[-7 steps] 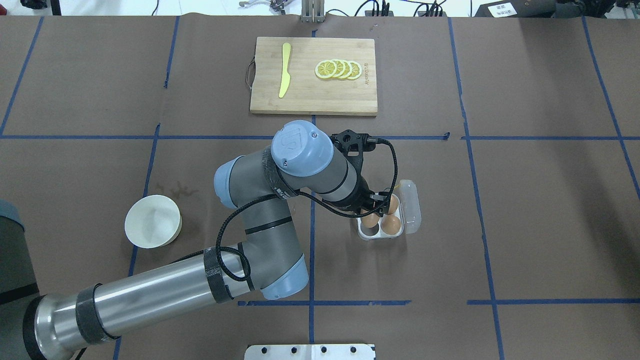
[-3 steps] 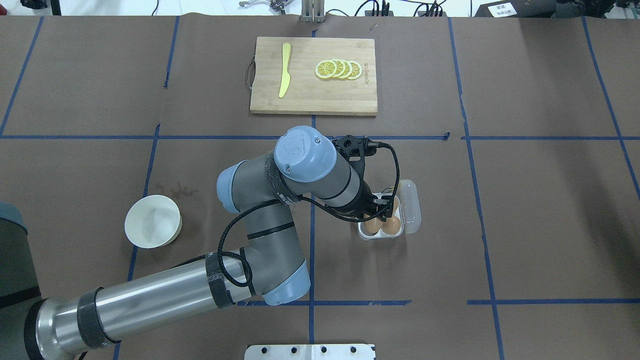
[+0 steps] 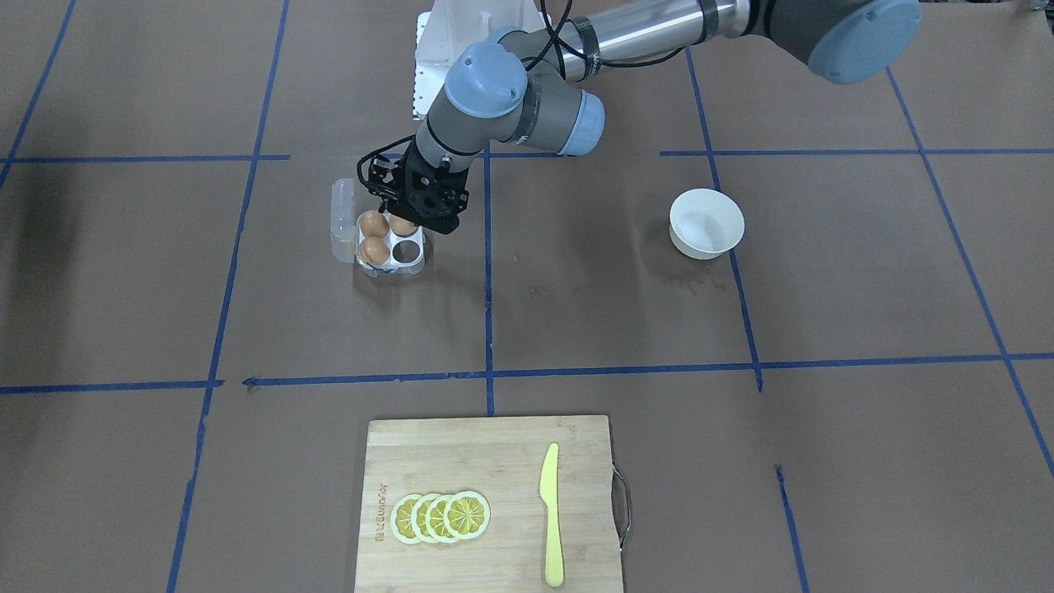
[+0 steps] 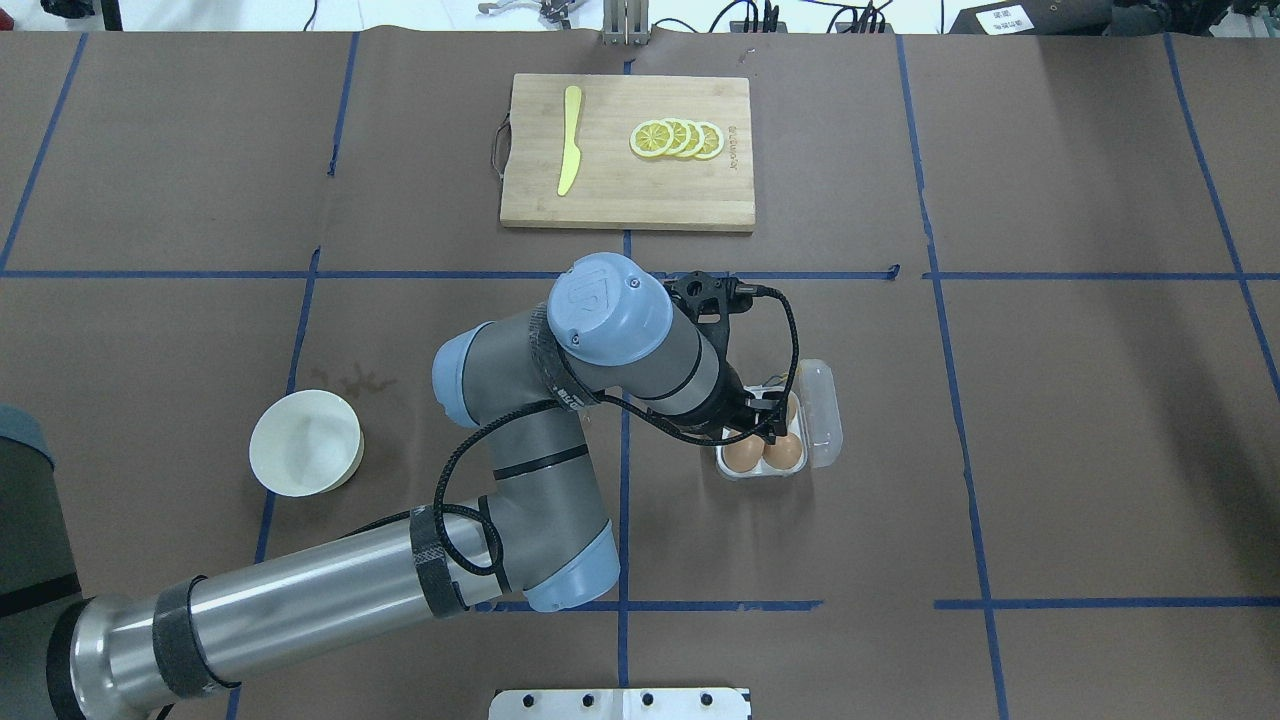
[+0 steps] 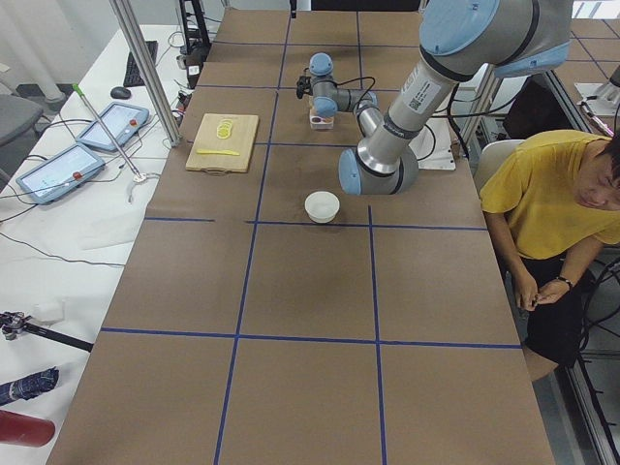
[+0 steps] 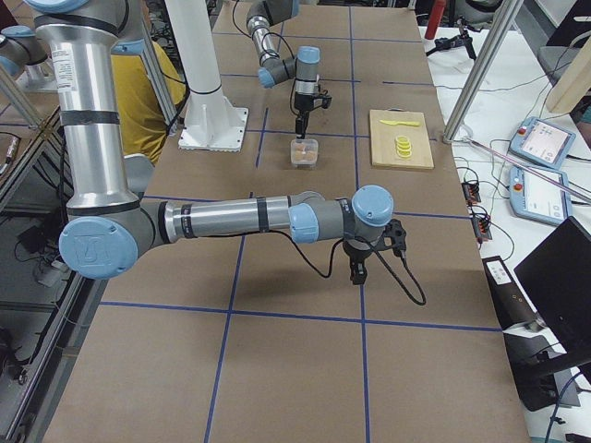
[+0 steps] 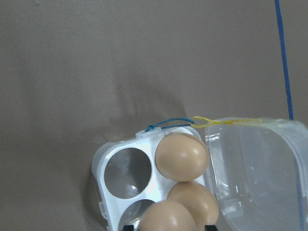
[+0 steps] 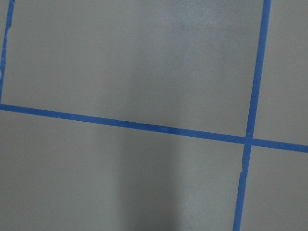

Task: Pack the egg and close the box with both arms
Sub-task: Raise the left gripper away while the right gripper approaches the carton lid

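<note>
Shifted slightly toward the robot since a second ago, the left claw [image 3: 408, 216] opens around the egg [image 7: 166, 217] between cropped fingers over the box [image 7: 126, 169]; right claw [image 6: 357, 269] unreadable.

"Anything legible?"
"The UR logo, embossed on the blue joint cap [image 4: 608, 300] of the left arm [image 4: 300, 590]. The cutting board [image 4: 620, 190] has a burnt-in word at its three o'clock edge, seen from overhead, but it's too small to read."
"The white label [image 4: 1000, 18] at one o'clock?"
"Unreadable."

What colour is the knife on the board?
Yellow; the knife shows best in the front-facing view.
</note>
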`<state>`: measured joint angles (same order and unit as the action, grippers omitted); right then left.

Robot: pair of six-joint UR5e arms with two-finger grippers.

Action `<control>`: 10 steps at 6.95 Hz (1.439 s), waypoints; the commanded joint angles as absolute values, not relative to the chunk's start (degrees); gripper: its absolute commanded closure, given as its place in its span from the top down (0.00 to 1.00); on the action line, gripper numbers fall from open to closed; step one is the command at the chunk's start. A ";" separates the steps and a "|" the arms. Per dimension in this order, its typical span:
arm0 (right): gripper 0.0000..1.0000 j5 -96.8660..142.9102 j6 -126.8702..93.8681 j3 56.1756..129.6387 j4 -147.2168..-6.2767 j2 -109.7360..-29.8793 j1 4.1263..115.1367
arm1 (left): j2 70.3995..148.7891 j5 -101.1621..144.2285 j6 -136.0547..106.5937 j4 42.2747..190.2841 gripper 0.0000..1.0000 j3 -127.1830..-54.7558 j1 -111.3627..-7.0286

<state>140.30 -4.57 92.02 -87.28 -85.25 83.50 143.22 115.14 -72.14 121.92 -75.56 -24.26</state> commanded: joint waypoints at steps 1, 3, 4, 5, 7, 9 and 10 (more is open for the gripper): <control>1.00 140.36 -4.66 92.02 -87.28 -85.25 83.50 | 143.17 115.14 -72.16 121.82 0.99 -75.76 -24.26; 1.00 142.63 -8.05 92.72 -87.10 -85.17 82.36 | 141.34 115.31 -71.98 119.29 0.99 -80.47 -25.83; 1.00 143.26 -13.31 94.99 -84.23 -85.08 78.44 | 136.89 115.66 -71.81 117.96 0.99 -85.82 -28.45; 1.00 143.09 -24.58 96.31 -77.67 -85.17 74.57 | 131.97 115.75 -69.81 117.86 0.97 -90.31 -30.65; 1.00 134.79 -51.11 96.68 -56.10 -85.17 61.95 | 122.82 120.56 -61.13 117.77 0.94 -95.69 -37.58; 0.01 125.71 -70.94 100.52 -49.05 -84.90 49.97 | 116.83 122.60 -53.21 117.86 0.94 -98.43 -42.96; 0.00 125.60 -71.71 101.33 -49.04 -84.38 47.31 | 116.46 123.74 -51.96 117.86 0.94 -98.26 -44.37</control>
<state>127.49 -66.88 99.69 -50.38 -84.81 51.91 118.08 122.47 -54.58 117.83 -97.83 -42.09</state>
